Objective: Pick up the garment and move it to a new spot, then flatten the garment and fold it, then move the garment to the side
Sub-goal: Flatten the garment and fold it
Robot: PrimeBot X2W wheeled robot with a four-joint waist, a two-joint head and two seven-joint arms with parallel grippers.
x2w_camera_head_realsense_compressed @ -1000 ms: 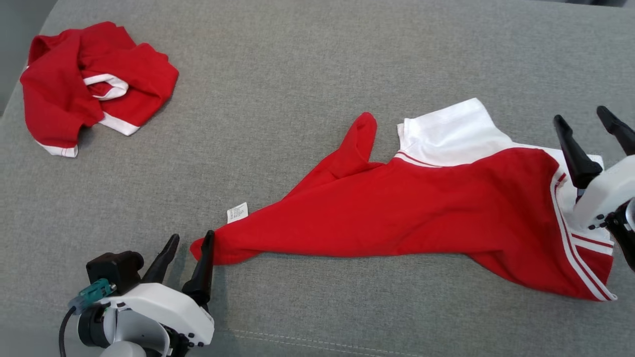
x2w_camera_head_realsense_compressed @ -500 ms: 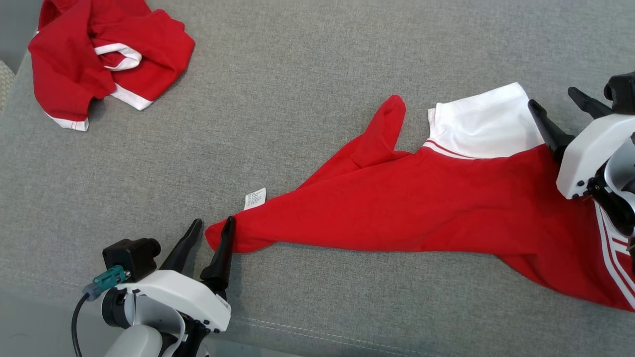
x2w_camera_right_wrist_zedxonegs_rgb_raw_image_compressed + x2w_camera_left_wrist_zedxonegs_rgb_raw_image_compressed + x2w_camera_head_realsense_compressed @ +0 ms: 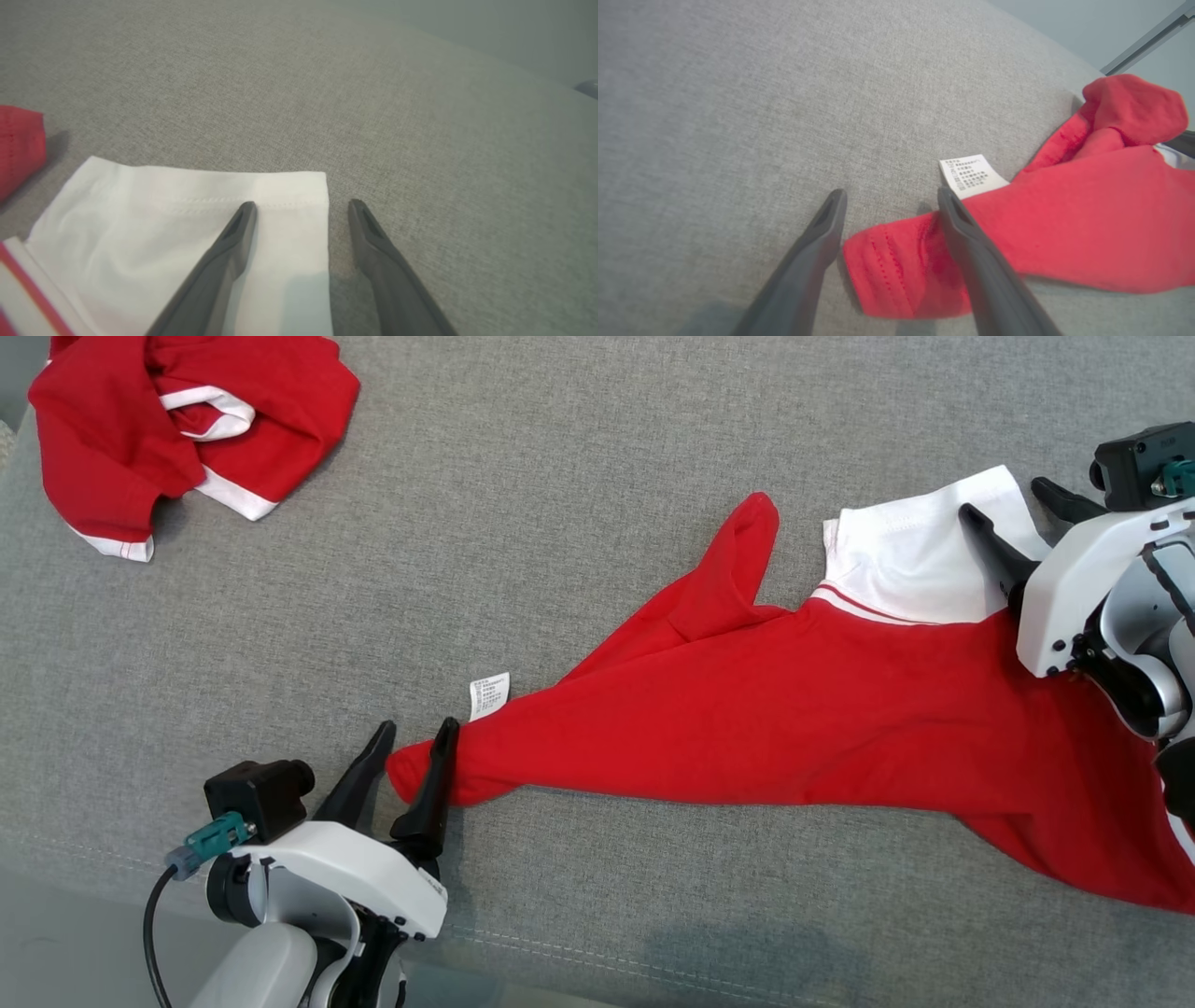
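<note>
Though seamed, grey upholstery (image 3: 579,476) beneath garment (image 3: 747,737).

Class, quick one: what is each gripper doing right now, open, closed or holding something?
Left gripper: open, fingers either side of the red garment tip, nothing gripped.
Right gripper: open, over the white sleeve corner, nothing gripped.

Low in the left of the head view, the left pincer (image 3: 418,728) points up and slightly right, jaws spread wide. At the right edge, upper half, the right pincer (image 3: 1004,497) points up-left, jaws equally parted.
</note>
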